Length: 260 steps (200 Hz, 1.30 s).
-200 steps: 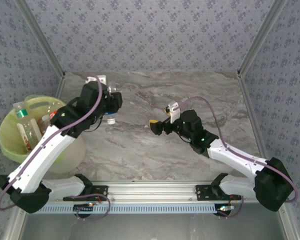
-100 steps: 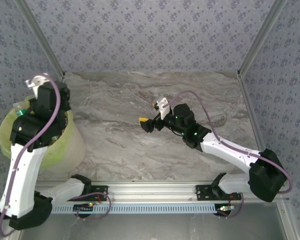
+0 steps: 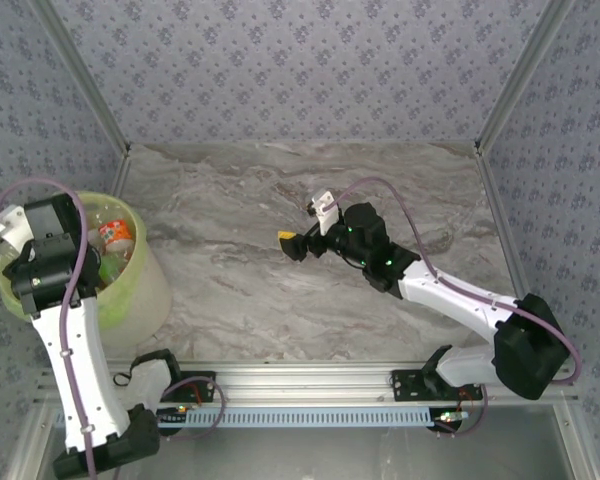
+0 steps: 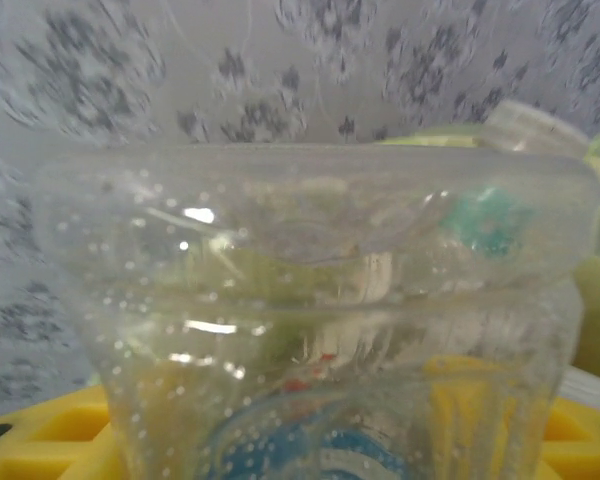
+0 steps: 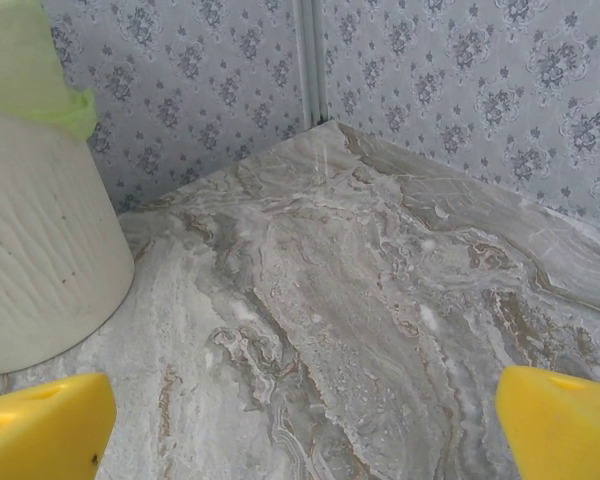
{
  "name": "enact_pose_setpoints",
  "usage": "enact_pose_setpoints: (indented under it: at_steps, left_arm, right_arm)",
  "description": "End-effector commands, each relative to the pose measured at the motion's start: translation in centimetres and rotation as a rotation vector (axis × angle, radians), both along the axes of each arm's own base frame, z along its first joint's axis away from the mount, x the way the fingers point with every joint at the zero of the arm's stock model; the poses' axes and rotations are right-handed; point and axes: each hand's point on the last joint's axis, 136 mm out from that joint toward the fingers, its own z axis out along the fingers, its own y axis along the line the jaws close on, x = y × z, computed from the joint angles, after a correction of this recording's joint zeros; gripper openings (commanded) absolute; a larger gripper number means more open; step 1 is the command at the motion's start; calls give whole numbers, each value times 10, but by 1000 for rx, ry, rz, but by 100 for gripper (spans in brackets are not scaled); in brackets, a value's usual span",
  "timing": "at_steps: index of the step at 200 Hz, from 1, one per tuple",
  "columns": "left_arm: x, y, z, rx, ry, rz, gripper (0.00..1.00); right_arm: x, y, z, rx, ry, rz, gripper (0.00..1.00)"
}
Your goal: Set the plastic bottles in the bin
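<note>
Since a second ago the left arm has swung from mid-table to the bin. The left gripper (image 4: 310, 450) clamps a clear, droplet-beaded, blue-labelled bottle (image 4: 320, 280) between yellow fingers (image 4: 40, 440). Its long axis runs crosswise to them, above the bin (image 3: 152, 290). The right gripper (image 3: 288, 243) gapes wide and empty over the table (image 3: 280, 310).

One bin (image 3: 152, 292), two robot arms (image 3: 460, 300), perhaps three plastic bottles (image 3: 115, 236) visible

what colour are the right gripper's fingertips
Yellow. The right wrist view shows it best, with the fingertips at its bottom corners.
</note>
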Motion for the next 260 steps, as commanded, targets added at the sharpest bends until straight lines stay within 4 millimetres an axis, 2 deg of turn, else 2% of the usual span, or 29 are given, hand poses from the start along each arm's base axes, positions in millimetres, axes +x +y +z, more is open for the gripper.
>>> enact_pose_setpoints:
  at_steps: [1, 7, 22, 49, 75, 93, 101, 107, 121, 144, 165, 177, 203, 218, 224, 244, 260]
  left_arm:
    - [13, -11, -14, -135, -133, -21, 68]
    - [14, -13, -16, -154, -155, -16, 74]
    - [16, -17, -20, -193, -197, -12, 79]
    - [3, -6, -22, -172, -211, 105, 79]
    - [-17, -1, -7, -131, -283, 189, 82]
    - [-16, -9, 10, -135, -359, 128, 87]
    - [-5, -20, 19, -160, -400, 26, 91]
    - [4, -30, 28, -175, -428, -73, 99]
    - [17, -54, 48, -208, -504, -244, 99]
    - [24, -79, 78, -231, -636, -398, 99]
    - [38, -101, 96, -294, -741, -534, 99]
    - [47, -107, 98, -324, -767, -576, 99]
    - [65, -112, 89, -357, -764, -615, 99]
    - [79, -121, 81, -375, -721, -655, 99]
    - [87, -126, 85, -353, -717, -682, 99]
    - [115, -159, 78, -247, -586, -771, 99]
    - [133, -198, 77, -102, -503, -874, 99]
  right_arm:
    - [2, 3, 7, -8, -13, 16, 100]
    - [2, 3, 5, -8, -9, 16, 100]
    - [1, 3, 5, -6, -3, 19, 100]
    - [0, 3, 3, -7, 8, 21, 100]
    - [0, 1, 2, -17, 9, 16, 100]
    - [0, 0, 2, -18, 9, 10, 100]
    - [0, -1, 2, -18, 10, 6, 100]
    - [1, -1, 2, -15, 11, 1, 100]
    - [2, -4, 4, -7, 9, -11, 100]
    - [5, -9, 6, 3, 5, -47, 100]
    - [11, -17, 5, 4, 7, -103, 100]
    - [14, -24, 5, 3, 10, -139, 100]
    - [19, -40, 9, 11, 5, -214, 100]
    - [23, -51, 11, 15, 6, -256, 100]
    - [24, -55, 11, 16, 7, -270, 100]
    - [26, -65, 12, 17, 11, -312, 100]
    - [27, -76, 10, 14, 13, -357, 100]
